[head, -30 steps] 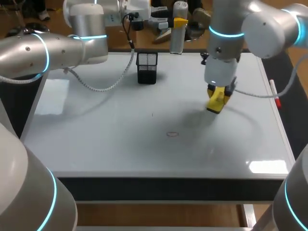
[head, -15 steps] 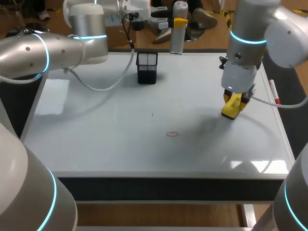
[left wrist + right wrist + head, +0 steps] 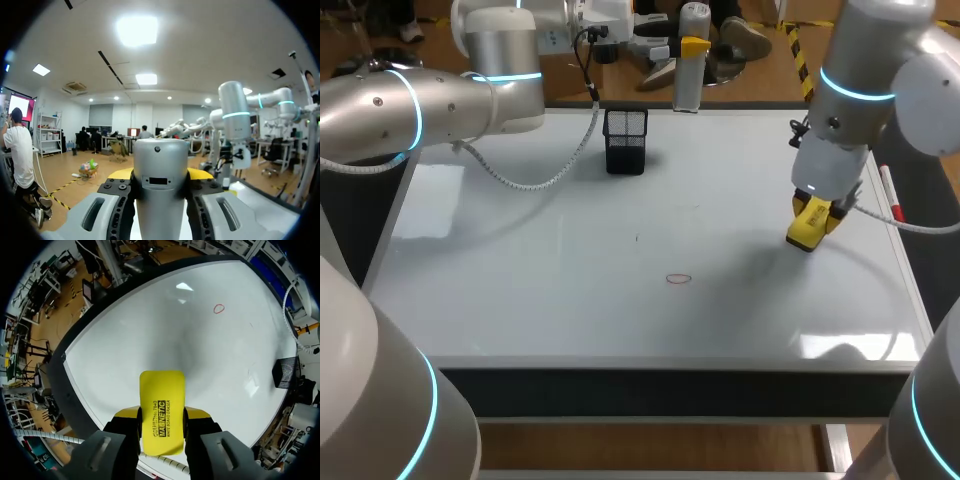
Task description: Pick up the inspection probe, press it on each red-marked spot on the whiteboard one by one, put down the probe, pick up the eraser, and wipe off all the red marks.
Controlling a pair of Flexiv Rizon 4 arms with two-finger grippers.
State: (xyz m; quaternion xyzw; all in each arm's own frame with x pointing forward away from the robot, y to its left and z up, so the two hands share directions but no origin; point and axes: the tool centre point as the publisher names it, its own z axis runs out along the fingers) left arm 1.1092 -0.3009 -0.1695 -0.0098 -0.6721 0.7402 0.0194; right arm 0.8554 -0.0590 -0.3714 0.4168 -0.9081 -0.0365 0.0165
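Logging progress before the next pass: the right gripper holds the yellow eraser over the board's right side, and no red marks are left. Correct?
Not quite. The head view shows one red mark near the middle of the board, not yet wiped. The rest stands: the right gripper holds the yellow eraser over the board's right side.

We see a white, glossy table (image 3: 520, 300) with a dark band (image 3: 670, 392) along its front edge. Light glares off it in a pale patch (image 3: 425, 200) by the left edge and a brighter patch (image 3: 845, 347) near the front right corner. A soft shadow (image 3: 760, 262) lies toward the right edge.
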